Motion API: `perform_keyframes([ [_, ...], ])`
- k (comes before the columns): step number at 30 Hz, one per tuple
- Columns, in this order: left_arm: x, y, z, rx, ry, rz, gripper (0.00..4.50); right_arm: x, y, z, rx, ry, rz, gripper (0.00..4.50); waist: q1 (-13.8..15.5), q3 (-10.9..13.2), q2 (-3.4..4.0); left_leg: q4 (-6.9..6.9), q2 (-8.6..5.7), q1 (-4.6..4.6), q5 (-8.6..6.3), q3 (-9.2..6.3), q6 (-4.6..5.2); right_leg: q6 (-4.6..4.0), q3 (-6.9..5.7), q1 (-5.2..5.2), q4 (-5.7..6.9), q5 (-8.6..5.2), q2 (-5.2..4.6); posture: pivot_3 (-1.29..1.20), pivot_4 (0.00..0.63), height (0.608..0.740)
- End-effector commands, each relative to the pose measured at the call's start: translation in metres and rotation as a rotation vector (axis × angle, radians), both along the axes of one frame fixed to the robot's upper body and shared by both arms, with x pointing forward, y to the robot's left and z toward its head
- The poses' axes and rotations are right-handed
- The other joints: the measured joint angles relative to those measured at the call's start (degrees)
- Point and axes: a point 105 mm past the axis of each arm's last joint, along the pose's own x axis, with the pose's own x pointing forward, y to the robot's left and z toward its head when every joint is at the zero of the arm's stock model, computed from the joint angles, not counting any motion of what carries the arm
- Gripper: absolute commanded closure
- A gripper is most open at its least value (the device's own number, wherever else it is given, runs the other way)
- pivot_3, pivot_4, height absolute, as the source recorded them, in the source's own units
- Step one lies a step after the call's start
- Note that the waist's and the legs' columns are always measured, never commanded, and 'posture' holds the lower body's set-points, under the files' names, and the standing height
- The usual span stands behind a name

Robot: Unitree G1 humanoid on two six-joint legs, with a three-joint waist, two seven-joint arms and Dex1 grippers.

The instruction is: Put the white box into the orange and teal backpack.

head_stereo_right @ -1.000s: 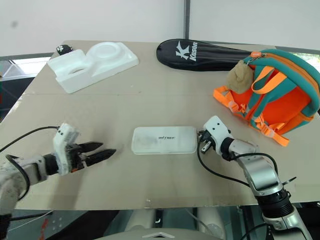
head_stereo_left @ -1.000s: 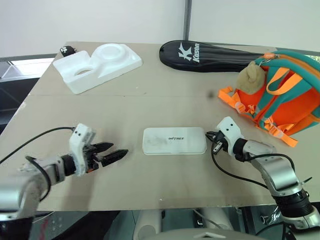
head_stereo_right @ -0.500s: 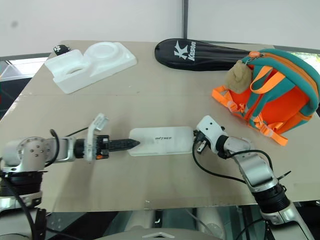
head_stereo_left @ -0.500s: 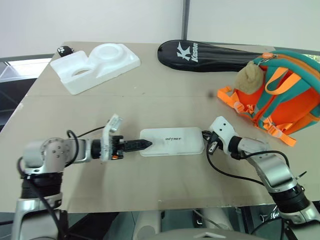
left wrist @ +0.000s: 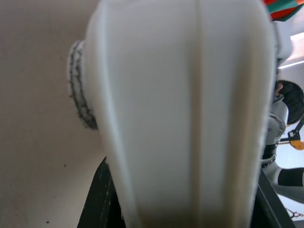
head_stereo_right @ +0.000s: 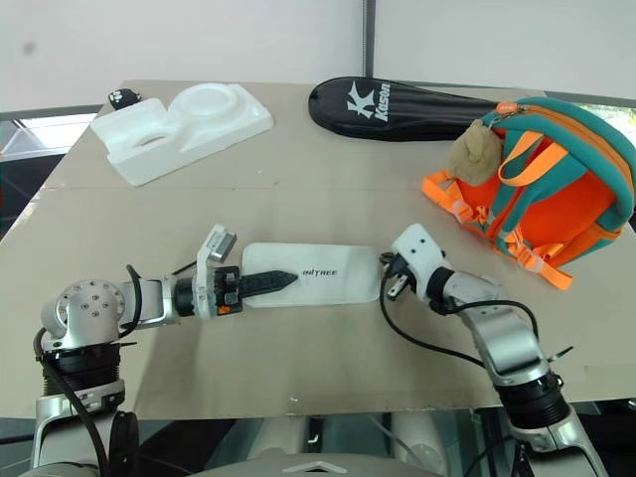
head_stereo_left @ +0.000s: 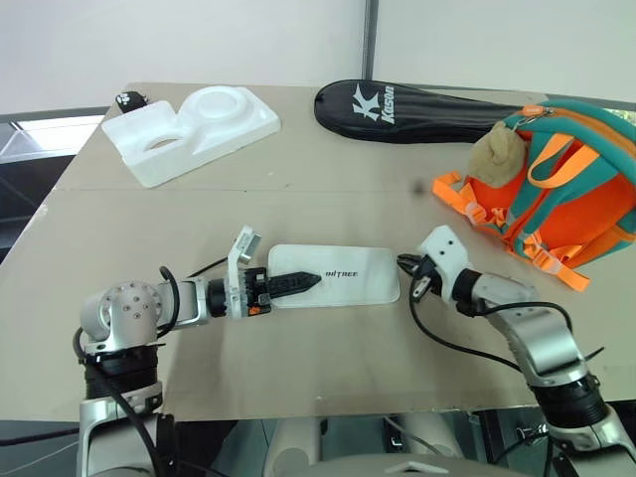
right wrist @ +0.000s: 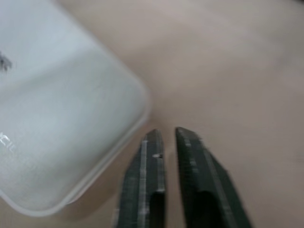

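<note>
Head views: white box [head_stereo_left: 333, 275] is held slightly raised near middle of table [head_stereo_left: 298, 189], long axis running left-right across robot's front. Left gripper [head_stereo_left: 298, 281] is at box's left short end; one dark finger lies over the top face, pointing along the long axis toward the lettering. Reads as closed on that end, though under-side finger not visible from here. Right gripper [head_stereo_left: 410, 266] sits just off box's right short end, tips pointing at it; contact cannot be confirmed. Backpack [head_stereo_left: 561, 189] stands on right side of table, well apart from box, plush toy [head_stereo_left: 497, 154] on its near-left face. Foam tray [head_stereo_left: 194, 129] far left and black racket case [head_stereo_left: 427, 107] along far edge; both out of the way.

Left wrist view: box end [left wrist: 185, 114] is wedged between the two black fingers [left wrist: 97, 199], one each side. Judged: clamped on box.

Right wrist view: right gripper [right wrist: 168, 135] shows a narrow gap betw. fingers, nothing in it. Box corner [right wrist: 71, 128] lies just beside the tips, off to one side, not between them.

Judgement: box sits betw. both arms, lengthwise. Left arm has it; right arm is nearer the backpack. Travel reqd is rightward and away from robot.
</note>
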Motion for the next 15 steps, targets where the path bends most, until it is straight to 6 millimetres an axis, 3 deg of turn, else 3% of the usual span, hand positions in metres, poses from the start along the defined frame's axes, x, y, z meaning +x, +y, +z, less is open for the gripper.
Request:
perform_keyframes([
  [1,0.003,0.002,0.021,-0.03,-0.1,0.034,3.43,-0.026,-0.026,0.05,0.111,-0.101,-0.02,2.67,0.18,0.0,0.0,0.01,-0.02,0.0,0.0,-0.03,0.0,0.0,-0.04,0.03,0.0,0.0,-0.02,0.0,0.15,0.74],
  [3,0.006,-0.001,0.025,-0.037,-0.122,0.039,3.43,-0.044,-0.039,0.065,0.169,-0.1,-0.041,1.74,0.22,0.01,0.01,0.0,-0.02,0.0,0.0,-0.04,0.0,0.0,-0.05,0.03,0.0,0.0,-0.02,0.0,0.15,0.74],
  [7,0.016,-0.005,0.031,-0.056,-0.157,0.071,3.43,-0.069,-0.067,0.073,0.152,-0.051,-0.143,0.02,0.23,0.0,0.0,-0.01,-0.04,0.0,0.0,-0.06,0.0,-0.01,-0.06,0.06,-0.01,-0.01,-0.03,0.0,0.15,0.74],
  [10,0.023,-0.014,0.045,-0.115,-0.223,0.069,3.43,-0.078,-0.085,0.076,0.142,-0.027,-0.257,0.0,0.02,0.0,-0.01,0.0,-0.05,0.01,0.0,-0.04,0.0,-0.01,-0.03,0.08,-0.05,-0.01,-0.04,0.0,0.15,0.74],
  [15,0.027,-0.026,0.063,-0.172,-0.289,0.033,3.43,-0.046,-0.119,0.08,0.147,-0.066,-0.559,0.0,-0.47,-0.01,-0.01,0.07,-0.06,0.1,0.01,0.02,0.01,-0.21,0.07,0.08,-0.04,-0.11,-0.01,0.0,0.15,0.74],
])
